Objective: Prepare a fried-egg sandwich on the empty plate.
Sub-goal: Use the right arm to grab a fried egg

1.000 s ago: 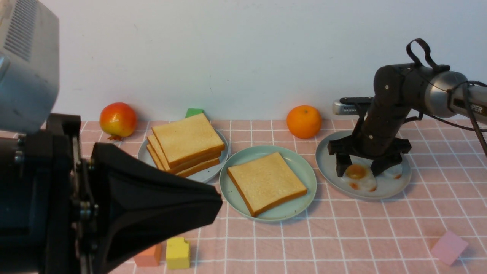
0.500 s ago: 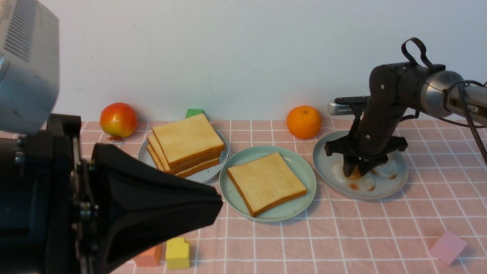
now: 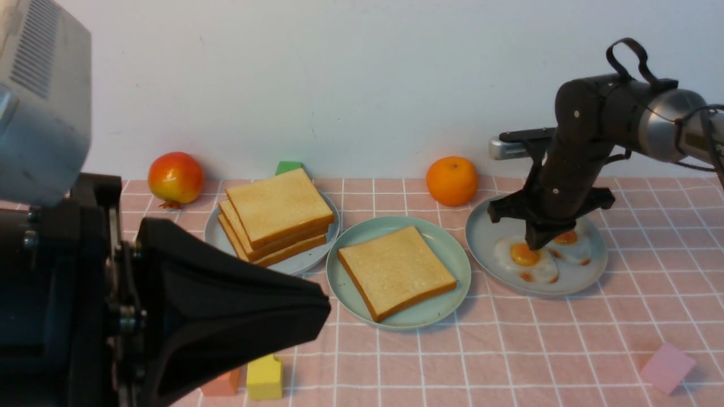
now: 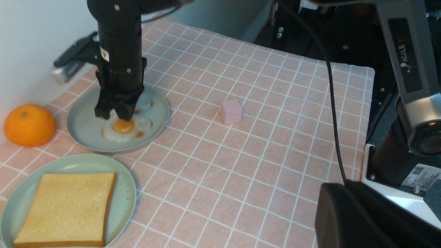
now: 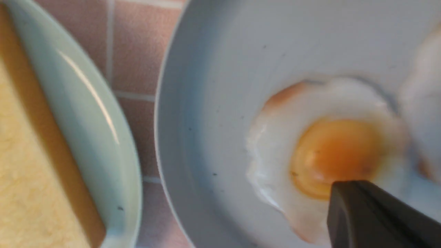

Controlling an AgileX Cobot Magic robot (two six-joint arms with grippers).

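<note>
Egg (image 3: 524,256) flat on grey plate (image 3: 485,244), just under right hand (image 3: 537,243), shut, empty.

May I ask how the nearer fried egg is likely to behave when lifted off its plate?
The fried egg lies thin and flat on the grey-blue plate, so it probably offers little edge to pinch. Its smooth surface may slip. Being so flat, it likely weighs little.

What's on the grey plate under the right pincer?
Two fried eggs, side by side on the grey plate. The nearer egg shows almost whole; the shut right pincer covers part of the farther egg. It pinches neither egg's edge.
</note>
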